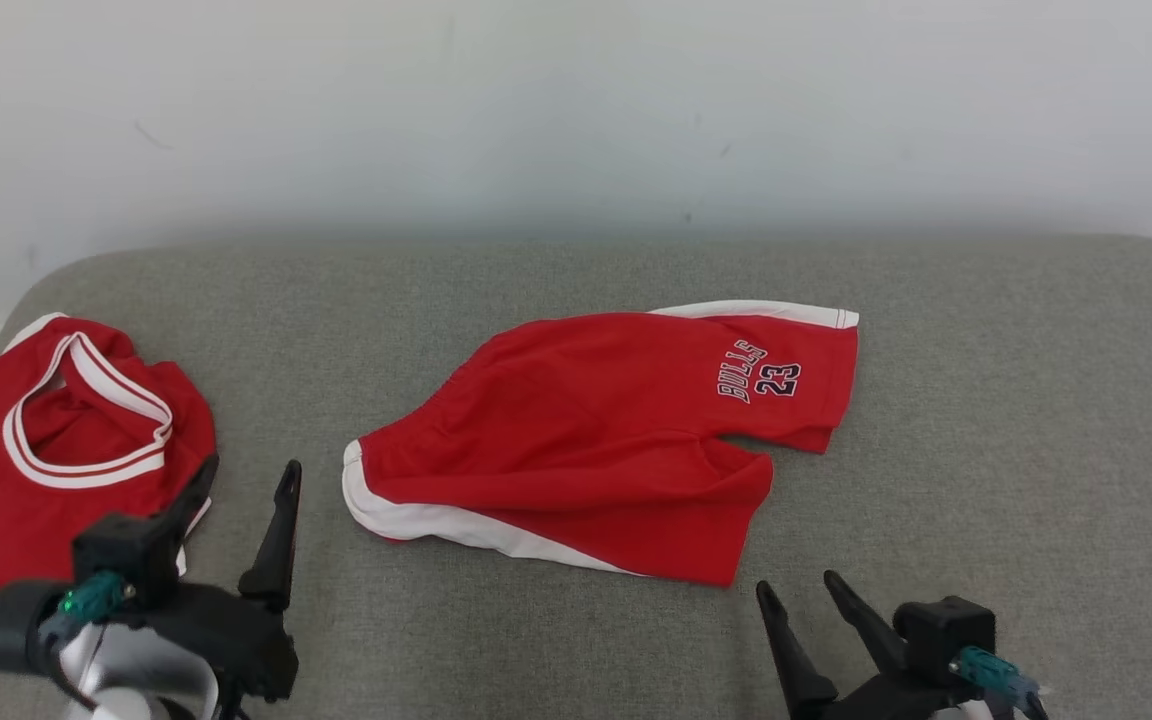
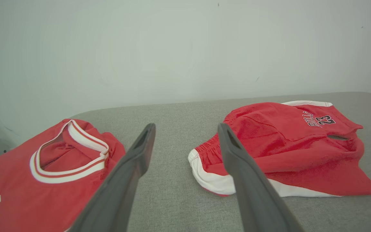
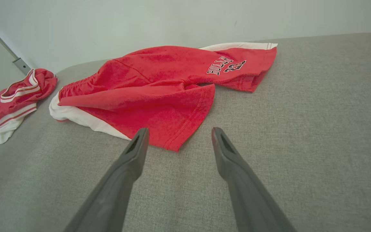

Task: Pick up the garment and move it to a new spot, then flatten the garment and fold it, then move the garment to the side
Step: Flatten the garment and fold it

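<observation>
Red basketball shorts [image 1: 596, 430] with white side stripes and "BULLS 23" lettering are lying rumpled near the middle of the grey fabric surface [image 1: 986, 430], and we are seeing a red jersey [image 1: 46, 450] lying well apart at its left end. We are holding our left gripper [image 1: 248, 468] between the two garments with its fingers spread wide and gripping nothing, while our right gripper [image 1: 796, 583] is hovering just beside the shorts' near leg hem, fingers likewise parted and empty.
</observation>
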Controlling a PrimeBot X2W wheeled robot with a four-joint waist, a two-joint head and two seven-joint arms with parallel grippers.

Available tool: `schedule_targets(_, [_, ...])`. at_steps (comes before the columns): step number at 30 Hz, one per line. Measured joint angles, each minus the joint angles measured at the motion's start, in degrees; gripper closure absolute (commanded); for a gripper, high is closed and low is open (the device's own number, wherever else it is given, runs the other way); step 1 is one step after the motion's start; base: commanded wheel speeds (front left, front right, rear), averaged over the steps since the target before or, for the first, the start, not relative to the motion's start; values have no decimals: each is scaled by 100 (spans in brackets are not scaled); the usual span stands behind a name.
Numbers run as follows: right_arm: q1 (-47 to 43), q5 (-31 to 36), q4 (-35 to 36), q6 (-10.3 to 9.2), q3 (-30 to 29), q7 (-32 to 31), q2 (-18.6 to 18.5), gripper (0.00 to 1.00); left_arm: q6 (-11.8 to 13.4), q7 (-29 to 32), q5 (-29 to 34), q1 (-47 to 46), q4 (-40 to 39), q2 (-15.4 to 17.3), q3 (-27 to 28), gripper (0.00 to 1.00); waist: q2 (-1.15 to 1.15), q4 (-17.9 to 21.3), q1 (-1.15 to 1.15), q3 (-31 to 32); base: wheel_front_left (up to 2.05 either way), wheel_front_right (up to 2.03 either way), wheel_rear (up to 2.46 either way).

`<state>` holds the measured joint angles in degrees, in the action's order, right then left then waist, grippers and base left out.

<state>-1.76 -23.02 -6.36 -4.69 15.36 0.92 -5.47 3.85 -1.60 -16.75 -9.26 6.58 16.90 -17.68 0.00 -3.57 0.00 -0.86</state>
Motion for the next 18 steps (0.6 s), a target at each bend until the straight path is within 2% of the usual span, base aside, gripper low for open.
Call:
schedule_targets(6, [425,380,-249,35,568,-616,14,0,-546,545,121,-906,825,275,-360,0,0,74,0,-241,0,0,0])
schedule_targets(10, [789,445,-361,42,662,-856,21,0,-869,816,220,-1261,1310,291,-650,0,0,165,0,-421,0,0,0])
schedule_targets(18, [1299,553,-726,92,888,-1261,65,0,-944,1207,559,-2053,2091,282,-921,0,0,336,1,-837,0,0,0])
